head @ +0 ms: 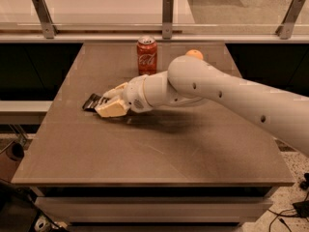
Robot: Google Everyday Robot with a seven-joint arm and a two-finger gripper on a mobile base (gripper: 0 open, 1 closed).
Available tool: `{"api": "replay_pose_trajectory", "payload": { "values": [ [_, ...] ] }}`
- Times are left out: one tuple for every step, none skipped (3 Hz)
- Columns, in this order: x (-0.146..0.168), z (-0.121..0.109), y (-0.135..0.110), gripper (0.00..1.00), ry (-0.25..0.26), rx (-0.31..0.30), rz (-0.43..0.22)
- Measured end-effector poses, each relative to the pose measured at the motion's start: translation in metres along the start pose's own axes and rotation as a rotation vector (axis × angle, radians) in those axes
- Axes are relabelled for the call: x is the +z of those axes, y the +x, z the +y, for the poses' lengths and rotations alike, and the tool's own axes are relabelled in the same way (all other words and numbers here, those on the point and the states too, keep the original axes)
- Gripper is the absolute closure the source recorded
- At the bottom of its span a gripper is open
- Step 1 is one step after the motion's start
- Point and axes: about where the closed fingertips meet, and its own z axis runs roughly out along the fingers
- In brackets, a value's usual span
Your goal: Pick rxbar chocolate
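Observation:
The rxbar chocolate [91, 102] is a flat black bar with white lettering. It lies on the brown table [154, 149] at the left, and only its left end shows. My gripper [107, 104] is low over the table at the bar's right end. Its cream fingers [112, 110] sit on both sides of the bar and close against it, hiding the rest of the bar. The bar still rests on the table. The white arm reaches in from the right.
A red soda can [147, 55] stands upright at the back middle of the table. A round orange fruit [194, 54] sits behind my arm at the back right. A railing with metal posts [167, 9] runs behind the table.

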Motion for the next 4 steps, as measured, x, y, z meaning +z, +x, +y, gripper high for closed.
{"api": "replay_pose_trajectory", "payload": {
  "values": [
    [0.0, 0.0, 0.0, 1.0, 0.0, 0.0, 0.0],
    [-0.029, 0.0, -0.043, 1.0, 0.014, -0.112, -0.034],
    [-0.056, 0.003, -0.085, 1.0, 0.035, -0.217, -0.059],
    [-0.074, 0.007, -0.113, 1.0, 0.049, -0.293, -0.075]
  ]
}}
